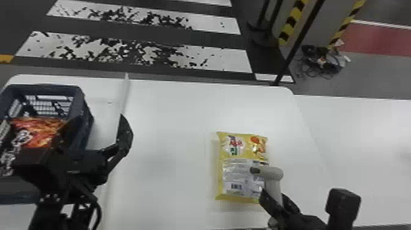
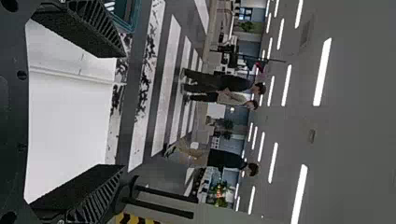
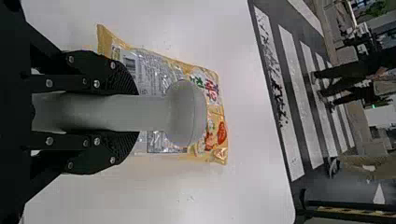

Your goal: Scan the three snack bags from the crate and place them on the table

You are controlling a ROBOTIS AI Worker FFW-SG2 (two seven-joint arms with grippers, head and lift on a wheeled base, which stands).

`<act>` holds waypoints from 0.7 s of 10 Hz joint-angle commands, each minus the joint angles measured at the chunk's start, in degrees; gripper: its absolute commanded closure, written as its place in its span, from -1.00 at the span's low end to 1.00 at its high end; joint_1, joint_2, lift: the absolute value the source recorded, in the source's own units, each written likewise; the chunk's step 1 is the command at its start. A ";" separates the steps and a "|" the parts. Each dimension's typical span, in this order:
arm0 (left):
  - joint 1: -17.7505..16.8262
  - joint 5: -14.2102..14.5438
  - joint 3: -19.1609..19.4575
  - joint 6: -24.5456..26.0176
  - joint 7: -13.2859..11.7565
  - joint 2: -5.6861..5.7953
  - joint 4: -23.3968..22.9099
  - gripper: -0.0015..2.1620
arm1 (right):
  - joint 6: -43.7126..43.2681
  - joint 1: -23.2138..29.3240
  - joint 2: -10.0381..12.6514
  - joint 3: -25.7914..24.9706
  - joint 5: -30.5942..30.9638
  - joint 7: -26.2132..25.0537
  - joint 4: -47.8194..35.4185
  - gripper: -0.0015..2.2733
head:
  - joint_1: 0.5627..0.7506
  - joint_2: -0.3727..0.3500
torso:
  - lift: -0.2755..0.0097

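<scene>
Right gripper (image 3: pixel 134 113) is closed round my scanner (image 3: pixel 187 113); crinkles or glare on the yellow bag (image 1: pixel 244 154) could mess up reading the barcode (image 1: pixel 236 186), I reckon.

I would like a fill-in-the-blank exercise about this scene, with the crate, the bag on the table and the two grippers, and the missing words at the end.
The grey scanner is held in the robot's ____ gripper. The snack bag on the table has ____ edges. The crate is on the robot's ____ side. The left gripper is not shut but ____.

Missing words: right; yellow; left; open.
</scene>
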 commanded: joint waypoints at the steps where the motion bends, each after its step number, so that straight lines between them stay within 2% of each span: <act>1: -0.50 0.01 -0.44 0.00 0.00 -0.04 0.37 -0.98 | 0.50 1.36 0.00 2.68 -0.14 0.00 -0.40 0.97 | 0.41 -0.32 | 0.50; 5: -0.59 0.01 -0.44 0.00 0.00 0.05 1.25 -0.98 | 0.15 1.19 0.53 5.84 0.21 -0.09 0.56 0.97 | 0.41 -0.12 | 0.50; 7: -0.86 0.01 -0.44 0.00 0.00 -0.04 1.34 -0.98 | 0.85 1.19 0.53 6.11 -0.14 -0.18 1.00 0.97 | 0.41 -0.09 | 0.50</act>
